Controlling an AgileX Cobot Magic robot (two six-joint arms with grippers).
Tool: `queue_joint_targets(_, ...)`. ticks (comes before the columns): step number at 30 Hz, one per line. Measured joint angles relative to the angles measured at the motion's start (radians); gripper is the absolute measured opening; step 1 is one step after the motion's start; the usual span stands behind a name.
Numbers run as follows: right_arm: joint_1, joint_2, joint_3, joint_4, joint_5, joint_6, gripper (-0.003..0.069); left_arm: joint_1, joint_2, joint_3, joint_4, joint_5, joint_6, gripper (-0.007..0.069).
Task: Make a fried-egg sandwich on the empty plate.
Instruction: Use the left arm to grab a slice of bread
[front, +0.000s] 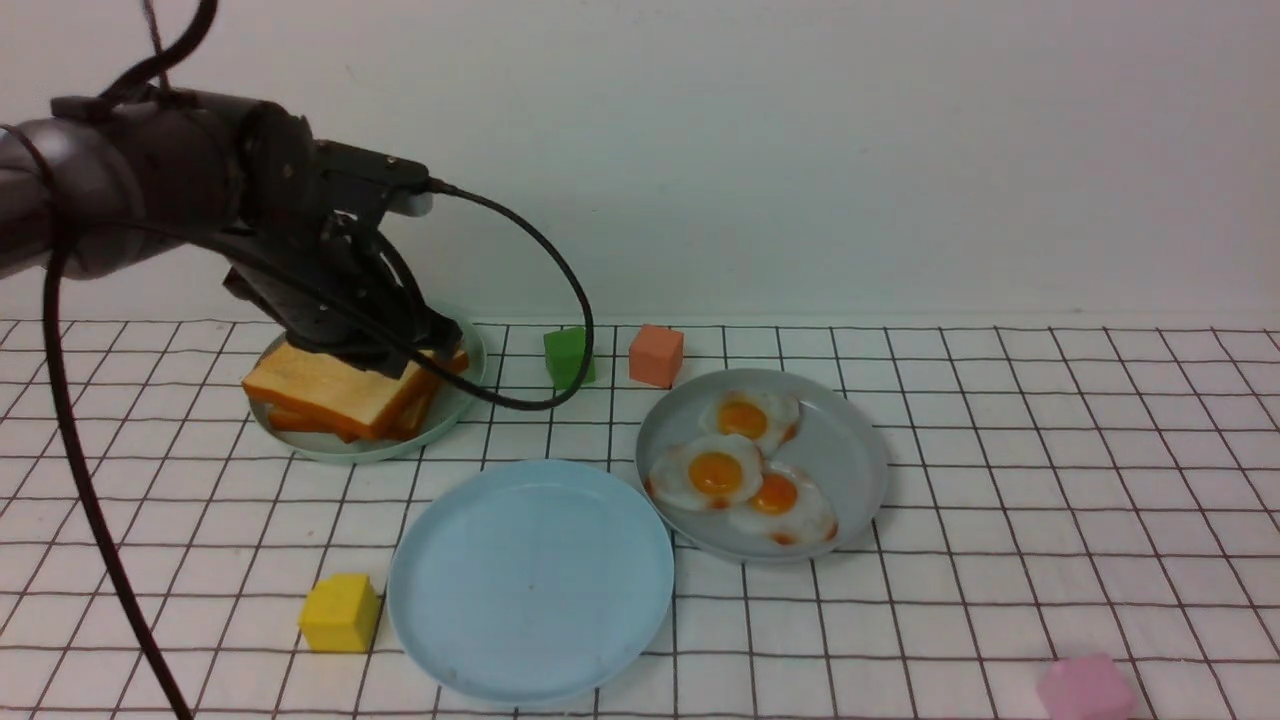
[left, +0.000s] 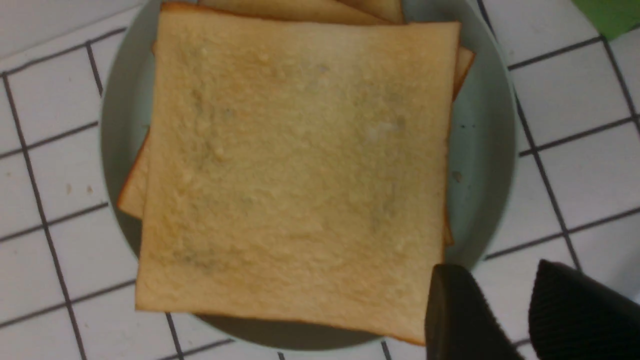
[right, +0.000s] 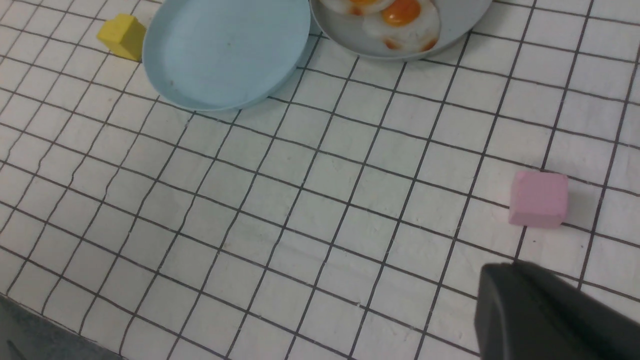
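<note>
round sky-blue plastic plate (front: 530, 580) sits near and right of left tool (left: 500, 275), its jaws apart above golden toast slice (left: 300, 165); right tool (right: 550, 310) together.

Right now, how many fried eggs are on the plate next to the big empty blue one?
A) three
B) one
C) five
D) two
A: three fried eggs, each with an orange yolk, lie close together on the grey-blue plate.
</note>
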Motion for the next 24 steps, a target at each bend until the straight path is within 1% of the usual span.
queue_joint_targets(1, 0.0, 0.0, 0.0, 0.0, 0.0, 0.0, 0.001, 0.0, 0.003, 0.0, 0.003, -0.004, 0.0, 0.026)
queue_joint_targets(2, 0.0, 0.0, 0.0, -0.001, 0.0, 0.0, 0.001, 0.0, 0.02, 0.0, 0.027, -0.028, 0.001, 0.0314)
queue_joint_targets(5, 0.0, 0.0, 0.0, -0.001, -0.001, 0.0, 0.001, 0.0, 0.055, 0.0, 0.076, -0.082, 0.003, 0.04)
queue_joint_targets(8, 0.0, 0.0, 0.0, -0.001, -0.005, 0.0, 0.001, 0.0, 0.086, 0.0, 0.12, -0.133, 0.004, 0.044)
queue_joint_targets(10, 0.0, 0.0, 0.0, -0.001, -0.011, 0.0, 0.0011, 0.0, 0.109, 0.0, 0.134, -0.152, 0.004, 0.0448)
queue_joint_targets(16, 0.0, 0.0, 0.0, -0.001, -0.022, 0.0, 0.0014, 0.0, 0.139, -0.009, 0.138, -0.151, 0.004, 0.0442)
queue_joint_targets(20, 0.0, 0.0, 0.0, -0.001, -0.022, 0.0, 0.0017, 0.0, 0.146, -0.012, 0.146, -0.144, 0.004, 0.0404)
queue_joint_targets(21, 0.0, 0.0, 0.0, -0.001, -0.023, 0.0, 0.0018, 0.0, 0.146, -0.012, 0.148, -0.137, 0.004, 0.0357)
queue_joint_targets(22, 0.0, 0.0, 0.0, -0.001, -0.023, 0.0, 0.0019, 0.0, 0.146, -0.014, 0.149, -0.133, 0.004, 0.0329)
queue_joint_targets(23, 0.0, 0.0, 0.0, -0.001, -0.023, 0.0, 0.0019, 0.0, 0.146, -0.014, 0.149, -0.131, 0.004, 0.0323)
queue_joint_targets(24, 0.0, 0.0, 0.0, -0.001, -0.022, 0.0, 0.002, 0.0, 0.146, -0.017, 0.149, -0.122, 0.004, 0.0281)
